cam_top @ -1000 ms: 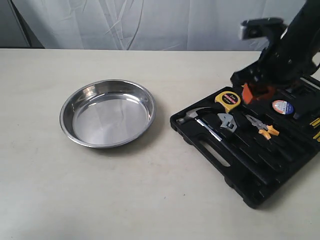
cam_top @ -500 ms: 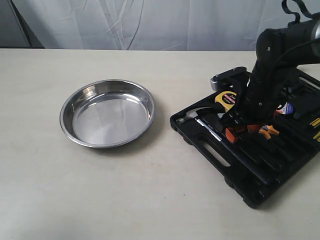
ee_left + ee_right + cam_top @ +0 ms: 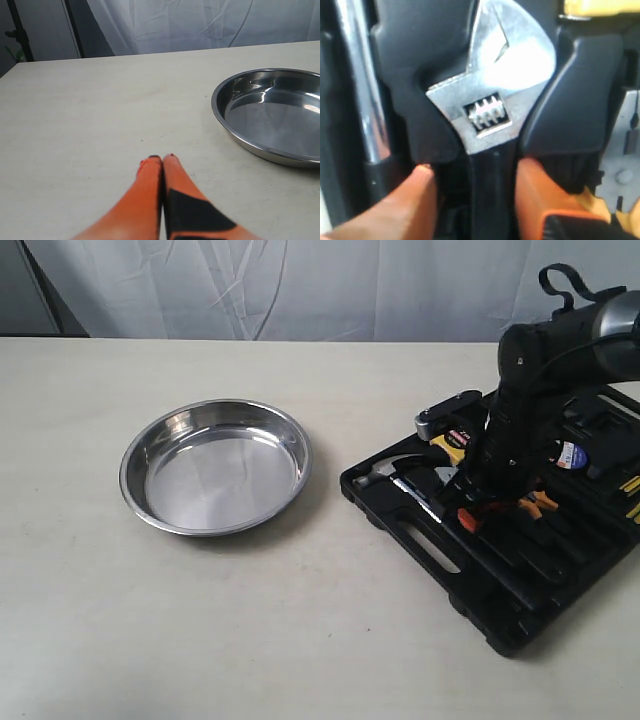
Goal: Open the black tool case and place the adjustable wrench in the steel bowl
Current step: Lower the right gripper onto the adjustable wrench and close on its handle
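We note a pale matte table (image 3: 300, 640), white curtain (image 3: 300, 290) along the top. The right gripper (image 3: 475, 172) straddles the silver-headed adjustable wrench (image 3: 490, 100), fingers apart; the left gripper (image 3: 162, 160) has its fingers together.

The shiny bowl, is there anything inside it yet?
No, the steel bowl holds nothing; the adjustable wrench lies in the black tool case, straddled by the open right gripper.

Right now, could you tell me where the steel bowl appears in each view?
Exterior view: steel bowl on the table, left of the black tool case.
Left wrist view: steel bowl beyond the left gripper, partly cropped.
Right wrist view: not in it.
Shared landmark: white curtain, exterior and left wrist.
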Controlling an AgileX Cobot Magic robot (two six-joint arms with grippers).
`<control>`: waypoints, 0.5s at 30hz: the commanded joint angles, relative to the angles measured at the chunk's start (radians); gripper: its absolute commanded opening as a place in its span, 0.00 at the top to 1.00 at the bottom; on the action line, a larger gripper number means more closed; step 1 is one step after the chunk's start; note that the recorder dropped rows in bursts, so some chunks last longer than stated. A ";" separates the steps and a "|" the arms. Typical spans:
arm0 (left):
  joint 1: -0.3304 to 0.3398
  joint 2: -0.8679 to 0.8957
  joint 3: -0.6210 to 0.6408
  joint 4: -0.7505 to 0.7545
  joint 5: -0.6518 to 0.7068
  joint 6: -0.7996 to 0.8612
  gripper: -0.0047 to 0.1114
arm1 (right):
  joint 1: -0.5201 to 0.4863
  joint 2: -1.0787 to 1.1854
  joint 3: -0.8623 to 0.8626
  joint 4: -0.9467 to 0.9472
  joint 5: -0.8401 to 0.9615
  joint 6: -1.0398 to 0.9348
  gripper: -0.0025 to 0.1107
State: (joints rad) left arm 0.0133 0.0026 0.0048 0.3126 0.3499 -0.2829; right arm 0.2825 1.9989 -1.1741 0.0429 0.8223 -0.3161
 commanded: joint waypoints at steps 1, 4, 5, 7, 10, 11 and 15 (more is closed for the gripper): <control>0.004 -0.003 -0.005 0.007 -0.006 -0.002 0.96 | -0.003 0.010 0.005 0.021 0.012 0.024 0.96; 0.004 -0.003 -0.005 0.007 -0.006 -0.002 0.96 | -0.003 -0.014 0.003 0.022 0.022 0.024 0.98; 0.004 -0.003 -0.005 0.007 -0.006 -0.002 0.96 | -0.003 -0.027 0.003 0.022 0.022 0.024 0.98; 0.004 -0.003 -0.005 0.007 -0.006 -0.002 0.96 | -0.003 -0.057 0.003 0.022 0.022 0.024 0.98; 0.004 -0.003 -0.005 0.007 -0.006 -0.002 0.96 | -0.003 -0.108 0.003 0.022 0.013 0.024 0.98; 0.004 -0.003 -0.005 0.007 -0.006 -0.002 0.96 | -0.003 -0.125 0.003 0.022 0.009 0.024 0.98; 0.004 -0.003 -0.005 0.007 -0.006 -0.002 0.96 | -0.003 -0.184 0.003 0.022 -0.002 0.024 0.98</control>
State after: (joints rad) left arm 0.0133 0.0026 0.0048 0.3126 0.3499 -0.2829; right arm 0.2825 1.8639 -1.1663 0.0631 0.8265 -0.2965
